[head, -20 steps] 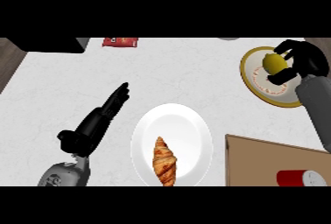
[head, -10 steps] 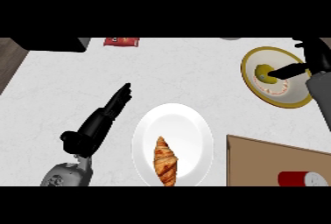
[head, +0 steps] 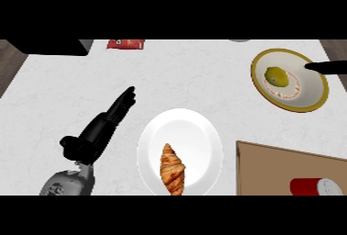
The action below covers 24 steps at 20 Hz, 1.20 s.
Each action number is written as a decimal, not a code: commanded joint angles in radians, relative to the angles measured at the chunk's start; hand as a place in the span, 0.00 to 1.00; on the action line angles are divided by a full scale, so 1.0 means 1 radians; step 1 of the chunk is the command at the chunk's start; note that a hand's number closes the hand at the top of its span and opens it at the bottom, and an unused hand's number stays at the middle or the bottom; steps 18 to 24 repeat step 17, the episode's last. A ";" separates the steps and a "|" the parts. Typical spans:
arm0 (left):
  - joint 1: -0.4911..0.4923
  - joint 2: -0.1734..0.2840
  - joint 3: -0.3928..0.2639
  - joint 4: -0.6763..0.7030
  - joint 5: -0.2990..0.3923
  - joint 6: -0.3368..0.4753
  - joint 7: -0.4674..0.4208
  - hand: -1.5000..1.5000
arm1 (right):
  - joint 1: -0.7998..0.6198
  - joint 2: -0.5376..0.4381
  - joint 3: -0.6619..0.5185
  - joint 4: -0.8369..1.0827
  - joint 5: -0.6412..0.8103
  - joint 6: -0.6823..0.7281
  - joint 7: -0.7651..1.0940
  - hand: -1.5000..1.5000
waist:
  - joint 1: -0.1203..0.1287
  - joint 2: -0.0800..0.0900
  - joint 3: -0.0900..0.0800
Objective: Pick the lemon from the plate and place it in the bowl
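The yellow lemon (head: 276,76) lies inside the yellow-rimmed bowl (head: 285,59) at the upper right, with nothing touching it. Of my right hand (head: 327,67) only a straight black finger shows, coming in from the right edge over the bowl's rim, apart from the lemon. My left hand (head: 108,120) rests open on the counter at the left, fingers straight and pointing up and to the right. It lies just left of a white plate (head: 181,124).
A croissant (head: 173,169) lies on the white plate's near part. A brown board (head: 281,167) with a red can (head: 314,186) fills the lower right corner. A red packet (head: 126,43) and a dark block (head: 54,46) sit along the far edge.
My right hand, which was curled over the lemon in the bowl, has let go and drawn back to the right edge. The lemon stays in the bowl. The left hand has not moved.
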 commanded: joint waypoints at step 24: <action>0.010 -0.008 -0.005 -0.007 -0.022 0.000 0.004 0.50 | 0.343 -0.354 -0.269 0.110 -0.251 0.379 -0.314 0.00 | -0.001 0.001 0.005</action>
